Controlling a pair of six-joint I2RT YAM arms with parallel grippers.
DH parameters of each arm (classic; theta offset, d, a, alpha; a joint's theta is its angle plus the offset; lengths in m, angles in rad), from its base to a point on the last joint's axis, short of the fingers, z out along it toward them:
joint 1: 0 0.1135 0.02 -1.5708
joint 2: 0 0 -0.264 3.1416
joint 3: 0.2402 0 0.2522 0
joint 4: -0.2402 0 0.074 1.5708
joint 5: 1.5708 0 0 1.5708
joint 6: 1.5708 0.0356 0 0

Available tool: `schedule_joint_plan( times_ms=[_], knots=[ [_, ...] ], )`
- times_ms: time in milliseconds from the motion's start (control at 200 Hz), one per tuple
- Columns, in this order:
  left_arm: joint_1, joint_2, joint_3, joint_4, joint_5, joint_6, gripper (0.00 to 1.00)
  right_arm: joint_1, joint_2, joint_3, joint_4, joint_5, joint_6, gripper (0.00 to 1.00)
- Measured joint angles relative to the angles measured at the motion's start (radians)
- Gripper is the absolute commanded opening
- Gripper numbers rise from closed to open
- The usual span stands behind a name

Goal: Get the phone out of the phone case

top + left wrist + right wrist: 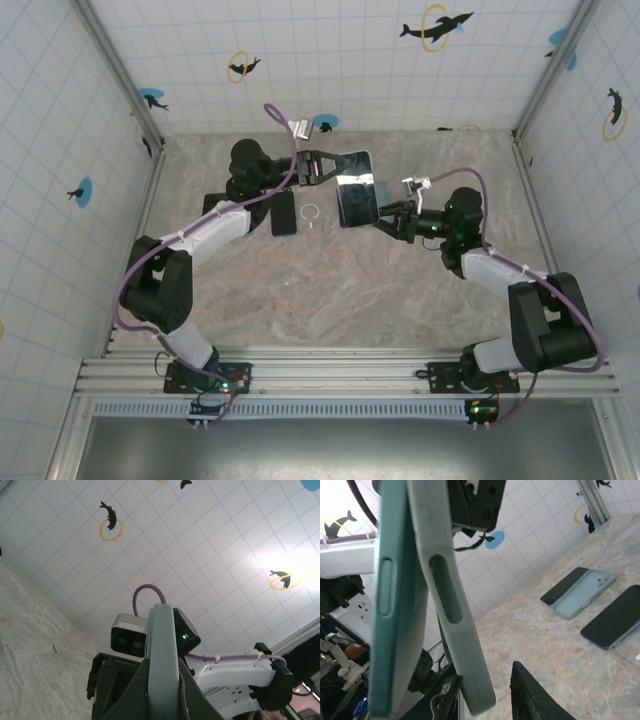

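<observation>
Left end effector (322, 166): clamped on phone case (162, 645) edge, raised over far tabletop (300, 300).
Right end effector (388, 216): jaws apart around phone case end.

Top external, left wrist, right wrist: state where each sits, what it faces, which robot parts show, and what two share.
Top external: above and behind, looking down on the table; left arm, right arm, left pincer and right pincer at the phone case.
Left wrist: on the left arm, looking up along the phone case toward the tiled wall; own fingers, right arm.
Right wrist: on the right arm, facing phone case and table; both own fingers.
Shared: both wrists see the phone case edge-on.
</observation>
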Motion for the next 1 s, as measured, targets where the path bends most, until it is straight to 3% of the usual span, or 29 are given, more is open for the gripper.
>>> schedule_joint_plan(
  times_ms=[400, 581, 846, 921, 1001],
  knots=[
    [-0.004, 0.002, -0.040, 0.014, -0.158, -0.105, 0.00, 0.042, 0.060, -0.079, 0.446, 0.234, 0.521, 0.23],
    [-0.002, 0.019, -0.080, 0.045, -0.222, -0.182, 0.00, 0.080, 0.101, -0.126, 0.556, 0.357, 0.735, 0.17],
    [0.004, 0.037, -0.116, 0.069, -0.260, -0.255, 0.01, 0.116, 0.100, -0.161, 0.570, 0.469, 0.835, 0.07],
    [0.004, 0.040, -0.126, 0.073, -0.267, -0.271, 0.04, 0.120, 0.097, -0.169, 0.570, 0.486, 0.840, 0.04],
    [0.004, 0.048, -0.128, 0.076, -0.269, -0.281, 0.15, 0.124, 0.095, -0.177, 0.569, 0.500, 0.843, 0.02]
  ],
)
